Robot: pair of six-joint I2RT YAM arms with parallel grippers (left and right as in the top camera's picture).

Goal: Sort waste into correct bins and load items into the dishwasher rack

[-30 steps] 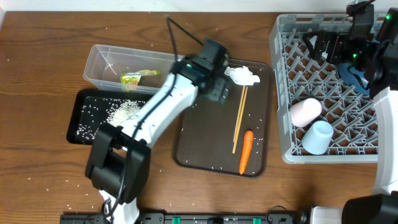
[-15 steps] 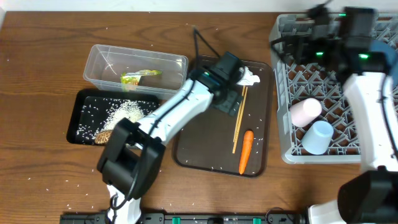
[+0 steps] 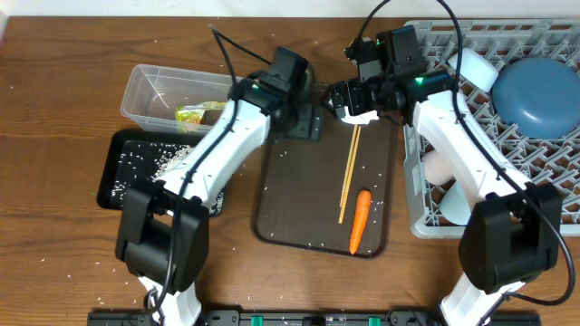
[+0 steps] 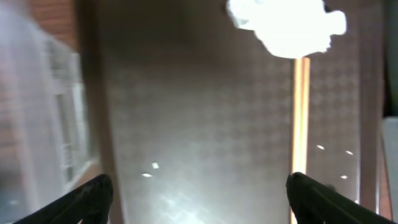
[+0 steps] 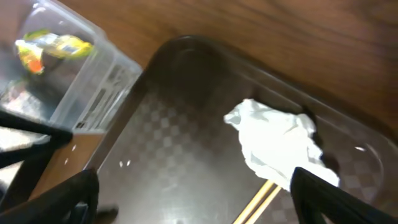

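Wooden table point(image 3: 54, 235), brown serving tray point(image 3: 290, 208): I am hovering my left gripper point(image 4: 199, 199) and right gripper point(image 5: 193, 199), both jaws spread and empty, near the crumpled white tissue point(image 5: 277, 146) lying at the chopsticks' point(image 3: 349, 172) tip, presumably lining up to bin it.

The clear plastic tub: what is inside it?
A yellow-green wrapper lies in the clear tub. From overhead, the left arm covers one end of the tub, so anything there is hidden.

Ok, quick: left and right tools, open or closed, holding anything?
Left tool: open, holding nothing.
Right tool: open, holding nothing; the crumpled white tissue lies ungripped below it.
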